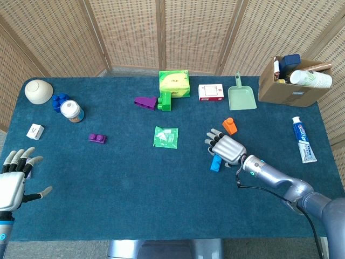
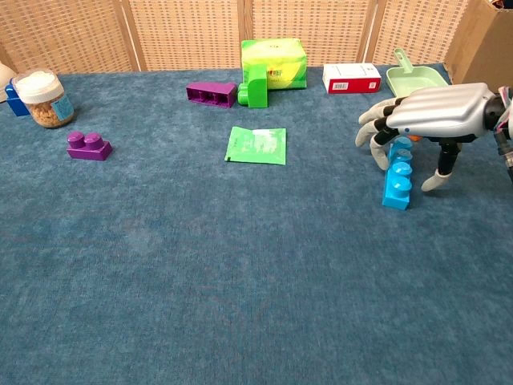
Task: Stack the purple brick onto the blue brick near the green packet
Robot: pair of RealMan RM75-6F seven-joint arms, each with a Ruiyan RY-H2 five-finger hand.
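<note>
We read this as the reach/grasp step, w/ the stacking itself not yet begun. The purple brick point(image 2: 88, 145) named in the task sits alone on the blue table point(image 2: 240, 289), well apart from both hands, off to the left of the green packet point(image 2: 256, 145). Another purple piece, a longer one point(image 1: 144, 102), lies by the green brick point(image 2: 256, 87) at the back; we can't say for sure which the task means, but the small two-stud one is our pick.

The blue brick point(image 2: 397, 176) lies right of the packet, w/ the right hand point(image 2: 429, 116) poised over its far end. In the chest view the fingers point(image 2: 375, 138) hang curled down and spread, one tip v. close to the brick's top studs; the thumb points down on the other side. We can't tell if anything actually touches. Nothing is held; the hand is apart-fingered, not clamped.

The left hand point(image 1: 13, 181) hovers over the near-left table edge, fingers splayed, holding nothing.

Next move, as we judge it: either the right hand closes on the blue brick to reposition it, or the left goes for the purple brick, which is nearer its side. Whichever picks it must carry it across past the packet and line studs up before pressing down. Risk: the blue brick is slim and may tip if pushed off-centre.
</note>
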